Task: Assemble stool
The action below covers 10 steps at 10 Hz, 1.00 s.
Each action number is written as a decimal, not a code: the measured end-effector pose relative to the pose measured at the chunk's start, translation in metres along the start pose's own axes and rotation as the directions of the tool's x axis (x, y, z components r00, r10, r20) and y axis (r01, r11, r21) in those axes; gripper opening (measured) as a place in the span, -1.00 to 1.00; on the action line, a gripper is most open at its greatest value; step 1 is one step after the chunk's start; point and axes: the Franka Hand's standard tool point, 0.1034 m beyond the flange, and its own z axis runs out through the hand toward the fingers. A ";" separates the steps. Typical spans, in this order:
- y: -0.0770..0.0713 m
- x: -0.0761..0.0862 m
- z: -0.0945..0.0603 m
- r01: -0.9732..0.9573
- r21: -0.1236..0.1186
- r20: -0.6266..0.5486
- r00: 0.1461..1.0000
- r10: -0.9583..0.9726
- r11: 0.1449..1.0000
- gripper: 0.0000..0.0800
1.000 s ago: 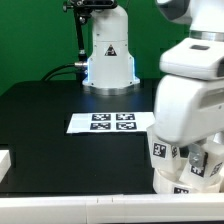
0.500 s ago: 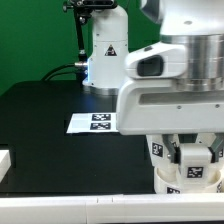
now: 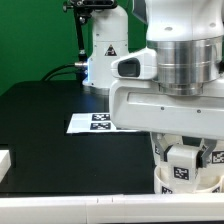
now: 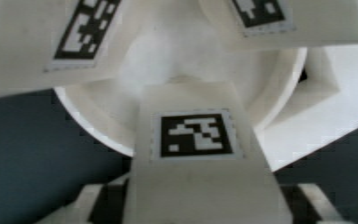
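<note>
The stool's round seat disc (image 3: 180,186) lies at the table's front on the exterior view's right. In the wrist view its rim (image 4: 83,112) curves around two tagged white legs (image 4: 87,40) (image 4: 256,20) that stand in it. My gripper (image 4: 197,203) is shut on a third white leg (image 4: 197,150), whose square tag faces the camera, and holds it in the seat's hollow. In the exterior view this held leg (image 3: 182,160) stands in the seat, beside another leg (image 3: 160,148).
The marker board (image 3: 92,122) lies mid-table, partly hidden by my arm. The robot's base (image 3: 105,55) stands at the back. A white block (image 3: 4,160) sits at the front on the exterior view's left. The table's front edge (image 3: 80,198) is near the seat.
My arm's wrist has swung toward the exterior view's left and now covers more of the marker board. The gripper stays shut on the leg in the seat.
</note>
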 end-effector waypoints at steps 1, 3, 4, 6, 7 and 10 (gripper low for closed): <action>0.007 0.001 0.001 -0.204 -0.016 -0.004 0.979 0.204 0.979 -0.16; 0.015 0.001 0.001 -0.430 -0.023 -0.007 0.903 0.430 0.902 -0.16; 0.020 -0.001 0.001 -0.541 -0.026 -0.016 0.841 0.541 0.840 -0.16; 0.024 -0.004 0.000 -0.624 -0.024 -0.037 0.781 0.623 0.781 -0.16; 0.025 -0.004 0.000 -0.648 -0.029 -0.046 0.762 0.646 0.761 -0.16; 0.024 -0.004 -0.001 -0.642 -0.026 -0.047 0.767 0.640 0.767 0.30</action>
